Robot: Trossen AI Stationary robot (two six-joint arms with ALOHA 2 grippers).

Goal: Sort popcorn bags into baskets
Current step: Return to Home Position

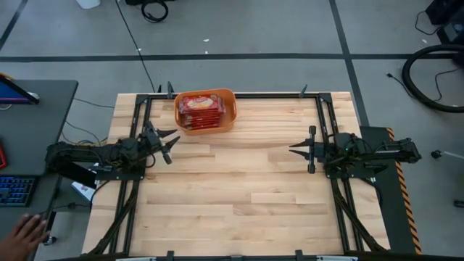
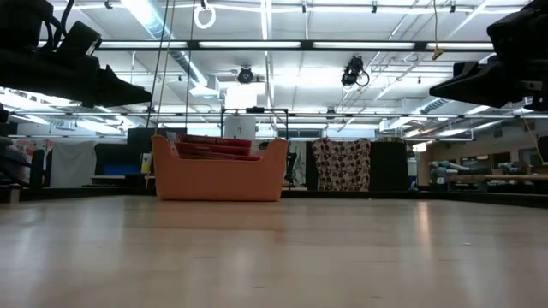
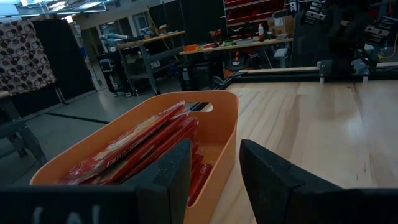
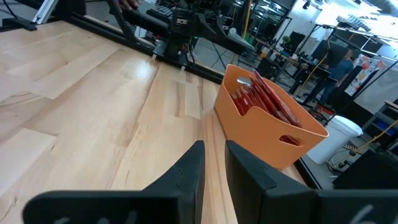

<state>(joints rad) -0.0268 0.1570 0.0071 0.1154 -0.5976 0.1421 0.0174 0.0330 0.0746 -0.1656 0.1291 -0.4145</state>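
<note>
The orange basket [image 1: 205, 110] stands near the table's far edge, left of centre. Several red popcorn bags [image 1: 201, 109] are stacked on edge inside it, and their tops rise above its rim in the low view [image 2: 218, 147]. My left gripper [image 1: 171, 148] hovers open above the table, just on the near-left side of the basket [image 3: 217, 124], facing it. My right gripper [image 1: 291, 149] hovers over the right half of the table, pointing left. Its fingers stand a narrow gap apart [image 4: 214, 163], far from the basket [image 4: 261, 130]. Neither holds anything.
Bare wooden tabletop [image 1: 232, 188] lies between and in front of the two arms. A dark metal frame [image 1: 239, 94] runs round the table's edges. A person's hand [image 1: 25, 235] shows beyond the table's near-left corner, beside a desk with a keyboard.
</note>
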